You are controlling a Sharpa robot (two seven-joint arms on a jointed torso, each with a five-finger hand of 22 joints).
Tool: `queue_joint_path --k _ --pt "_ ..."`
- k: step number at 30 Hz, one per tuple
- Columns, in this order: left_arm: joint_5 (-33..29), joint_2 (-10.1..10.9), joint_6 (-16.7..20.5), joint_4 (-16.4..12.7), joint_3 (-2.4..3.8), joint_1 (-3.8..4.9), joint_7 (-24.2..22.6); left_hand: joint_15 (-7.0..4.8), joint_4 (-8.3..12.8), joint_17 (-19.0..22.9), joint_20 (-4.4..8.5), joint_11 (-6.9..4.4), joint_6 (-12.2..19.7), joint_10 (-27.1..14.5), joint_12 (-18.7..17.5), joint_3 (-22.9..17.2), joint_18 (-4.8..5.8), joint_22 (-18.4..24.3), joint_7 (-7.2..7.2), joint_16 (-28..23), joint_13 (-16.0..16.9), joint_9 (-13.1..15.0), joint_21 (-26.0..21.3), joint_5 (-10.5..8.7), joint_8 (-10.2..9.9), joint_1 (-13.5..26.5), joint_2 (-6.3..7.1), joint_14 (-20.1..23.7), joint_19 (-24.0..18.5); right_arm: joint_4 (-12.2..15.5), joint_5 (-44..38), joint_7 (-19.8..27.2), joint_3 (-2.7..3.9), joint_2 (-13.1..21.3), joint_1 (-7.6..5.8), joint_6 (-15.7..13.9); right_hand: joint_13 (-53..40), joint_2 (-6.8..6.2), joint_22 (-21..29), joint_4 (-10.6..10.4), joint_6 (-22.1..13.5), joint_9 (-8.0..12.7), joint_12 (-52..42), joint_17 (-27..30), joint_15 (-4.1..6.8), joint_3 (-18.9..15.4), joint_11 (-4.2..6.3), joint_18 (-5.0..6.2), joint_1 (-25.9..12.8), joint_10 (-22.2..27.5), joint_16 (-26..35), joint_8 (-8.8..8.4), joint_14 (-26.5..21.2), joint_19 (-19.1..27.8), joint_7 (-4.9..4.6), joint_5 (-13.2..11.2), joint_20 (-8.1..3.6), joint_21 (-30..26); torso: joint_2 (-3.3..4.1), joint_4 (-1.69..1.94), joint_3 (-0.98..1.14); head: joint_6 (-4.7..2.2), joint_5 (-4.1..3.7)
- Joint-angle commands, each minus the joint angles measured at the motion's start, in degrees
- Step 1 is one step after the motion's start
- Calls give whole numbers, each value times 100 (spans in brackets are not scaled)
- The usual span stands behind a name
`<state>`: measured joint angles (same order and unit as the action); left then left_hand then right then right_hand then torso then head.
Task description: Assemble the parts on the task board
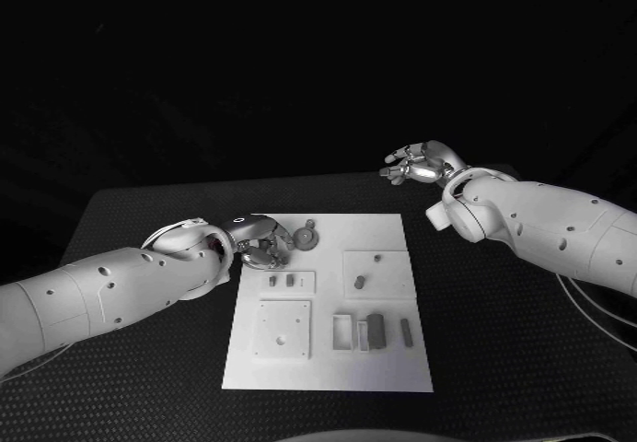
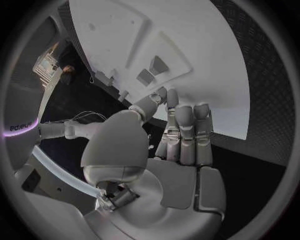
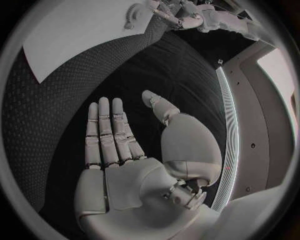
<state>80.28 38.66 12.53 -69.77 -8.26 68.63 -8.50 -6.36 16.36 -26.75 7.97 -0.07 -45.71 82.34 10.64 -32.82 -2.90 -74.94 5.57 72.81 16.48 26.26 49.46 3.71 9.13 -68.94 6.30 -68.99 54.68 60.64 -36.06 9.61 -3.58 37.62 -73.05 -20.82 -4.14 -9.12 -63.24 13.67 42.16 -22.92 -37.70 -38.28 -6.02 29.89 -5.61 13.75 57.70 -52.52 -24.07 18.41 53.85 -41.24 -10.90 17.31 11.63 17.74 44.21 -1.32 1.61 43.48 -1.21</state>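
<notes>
The white task board (image 1: 385,368) lies mid-table. A grey gear-like round part (image 1: 306,238) sits near its far left corner. My left hand (image 1: 268,247) hovers at that corner, just left of the gear, with nothing seen in it; the left wrist view shows the hand (image 2: 181,140) with bent fingers side by side and the thumb tip close to the index fingertip. My right hand (image 1: 422,164) is raised off the far right of the board, open and empty; in the right wrist view its palm (image 3: 131,150) lies flat over the black table, with the gear (image 3: 133,12) far off.
Small grey pieces stand in a raised plate (image 1: 282,280) and on another (image 1: 378,273). Grey bars (image 1: 377,331) lie near the board's front, beside a square plate with a hole (image 1: 283,329). Black table (image 1: 517,350) surrounds the board.
</notes>
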Motion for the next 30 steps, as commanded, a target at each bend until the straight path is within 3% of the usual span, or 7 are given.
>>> queue_joint_path --k 1,5,12,15,22,25,30 --pt "-305 43 0 -34 17 -1 -133 -29 -5 7 382 -32 143 -23 28 48 55 -63 -26 0 -9 -21 -25 -24 -54 24 86 7 29 9 -7 55 2 24 2 51 9 20 -8 17 47 8 -30 -6 -39 -26 -428 -57 -24 699 26 14 2 -44 -143 17 -6 -20 -1 1 -5 -8 -11" --pt "-405 163 -152 -79 28 1 -191 -22 -32 18 383 -24 276 -69 22 101 71 -60 -69 -20 -10 -31 -45 -33 -83 113 179 32 15 15 -7 59 2 54 2 42 9 20 -10 18 46 8 -30 -6 -39 -26 -428 -57 -23 699 26 14 2 -44 -143 17 -6 -22 -4 8 7 -31 -22" --pt "-949 429 -416 -132 167 8 -299 -11 -58 23 387 -11 295 -113 31 282 84 -68 -60 -31 -1 12 -72 44 -7 330 279 69 -22 36 -9 48 2 118 2 75 10 22 -13 20 46 9 -30 -7 -39 -24 -428 -56 -19 700 27 15 2 -46 -141 17 -7 -25 -7 18 8 -28 -25" --pt "-1956 523 -470 -46 226 38 -378 18 -67 37 367 20 94 -161 24 314 102 -59 44 -64 -3 78 -132 51 147 388 233 136 -108 53 -50 11 2 175 2 160 9 29 -26 55 51 12 -35 -12 -37 -7 -426 -52 31 697 29 21 6 -53 -138 -6 -9 -37 -2 15 4 -50 -26" --pt "-4460 606 -201 211 235 115 -711 255 -47 193 164 257 -584 -650 -206 194 114 -16 304 -403 -105 260 -352 104 571 370 -36 513 -396 218 -985 -141 1 373 42 593 -1 115 -102 231 195 8 -87 -45 8 299 -349 -27 440 537 16 109 88 -171 -75 -193 -4 -89 -5 7 -2 -100 -69" --pt "-5063 633 -100 196 235 116 -851 457 -42 528 -68 423 -624 -923 -335 56 192 181 344 -1136 -173 304 -812 109 620 433 -74 1049 -878 330 -1308 -178 0 475 80 699 11 124 -140 239 283 8 -35 -76 58 428 -257 10 499 293 -24 151 203 -291 -19 -252 -10 -95 0 7 -10 -131 -93" --pt "-5710 668 -1 74 234 116 -1074 707 -19 912 -288 484 -610 -1026 -335 56 242 401 335 -2134 -198 395 -1284 74 687 521 -59 1130 -1116 549 -2061 -237 -2 663 145 781 25 126 -249 267 551 -14 557 -117 117 570 -154 71 516 -258 -32 264 359 -474 60 -342 -7 -163 -3 15 -16 -169 -139"
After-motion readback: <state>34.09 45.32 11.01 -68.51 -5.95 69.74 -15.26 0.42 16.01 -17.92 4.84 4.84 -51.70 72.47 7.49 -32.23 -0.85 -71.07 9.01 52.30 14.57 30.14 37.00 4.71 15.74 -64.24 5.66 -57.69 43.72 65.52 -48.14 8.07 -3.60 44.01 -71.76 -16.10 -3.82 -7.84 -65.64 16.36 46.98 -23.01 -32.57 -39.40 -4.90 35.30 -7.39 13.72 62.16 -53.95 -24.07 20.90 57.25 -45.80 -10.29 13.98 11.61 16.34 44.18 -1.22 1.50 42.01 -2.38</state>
